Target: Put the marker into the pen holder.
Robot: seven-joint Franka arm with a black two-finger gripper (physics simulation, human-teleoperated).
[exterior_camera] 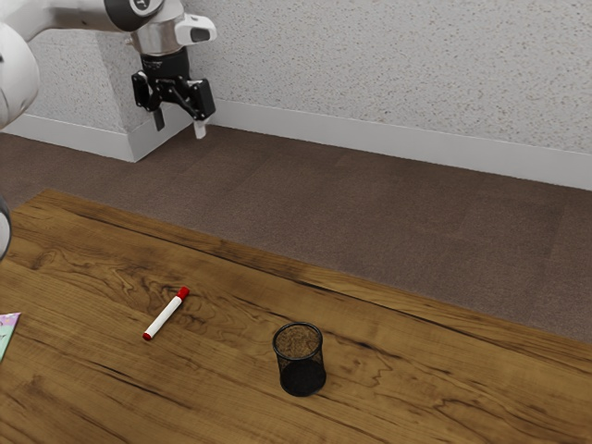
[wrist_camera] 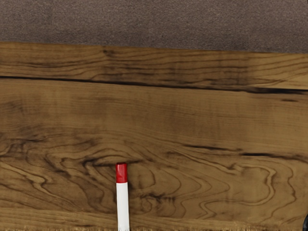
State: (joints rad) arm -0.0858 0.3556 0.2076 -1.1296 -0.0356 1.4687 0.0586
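High above the table hangs my gripper (exterior_camera: 178, 128), pointing down at the exterior view's upper left. Its two fingers stand apart with nothing between them. A white marker (exterior_camera: 165, 315) with a red cap and red end lies flat on the wood, well below the gripper. In the wrist view the same marker (wrist_camera: 123, 204) shows its red cap and part of its white body. The pen holder (exterior_camera: 300, 359), a black mesh cup, stands upright toward the exterior view's right of the marker, apart from it.
The wooden table (exterior_camera: 102, 277) ends at a long edge, with brown floor (exterior_camera: 370, 213) beyond it. A pale pink and green item (exterior_camera: 6, 331) lies at the exterior view's left border. A light wall rises behind the floor.
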